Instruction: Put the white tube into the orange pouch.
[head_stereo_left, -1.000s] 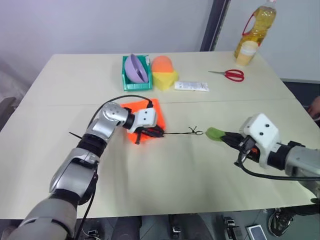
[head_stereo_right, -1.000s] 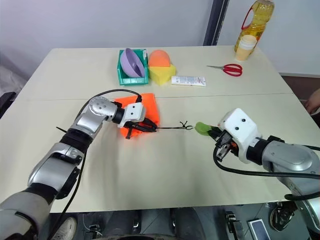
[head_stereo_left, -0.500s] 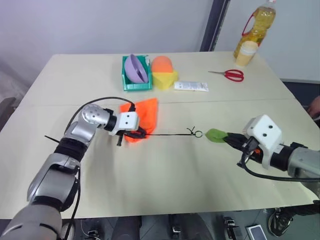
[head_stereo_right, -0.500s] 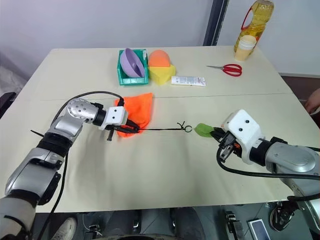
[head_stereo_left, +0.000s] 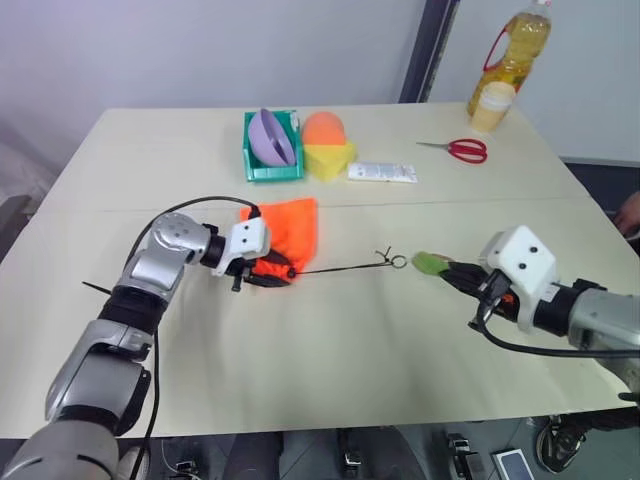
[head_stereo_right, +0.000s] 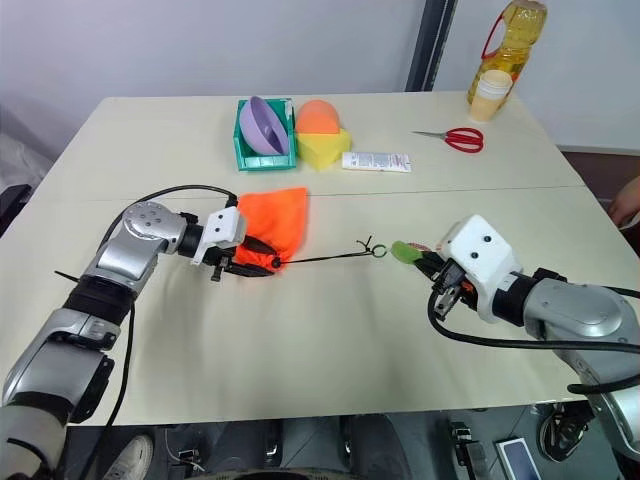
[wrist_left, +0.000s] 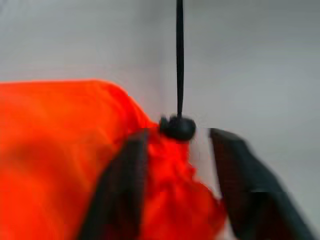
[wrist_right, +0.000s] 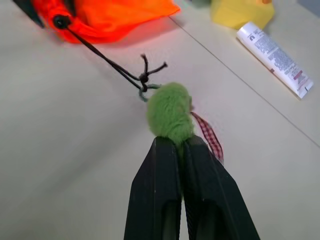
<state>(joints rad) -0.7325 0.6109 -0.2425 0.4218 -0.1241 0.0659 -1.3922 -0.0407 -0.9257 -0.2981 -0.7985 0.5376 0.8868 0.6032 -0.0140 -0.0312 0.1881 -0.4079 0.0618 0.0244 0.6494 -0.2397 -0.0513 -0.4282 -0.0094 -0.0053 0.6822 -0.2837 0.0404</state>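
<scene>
The left gripper (head_stereo_left: 268, 274) sits at the gathered neck of the orange pouch (head_stereo_left: 292, 226), its jaws spread either side of the bunched fabric and the black cord stopper (wrist_left: 177, 127). The pouch looks soft, light and limp, so its mouth is best taken by the cinched edge. Right of the pouch, the drawstring (head_stereo_left: 340, 267) runs to the green tag (wrist_right: 170, 117), pinched in the right gripper (head_stereo_left: 452, 272). Beyond the pouch lies a white tube (head_stereo_left: 382, 173); whether it is the task's tube cannot be told
</scene>
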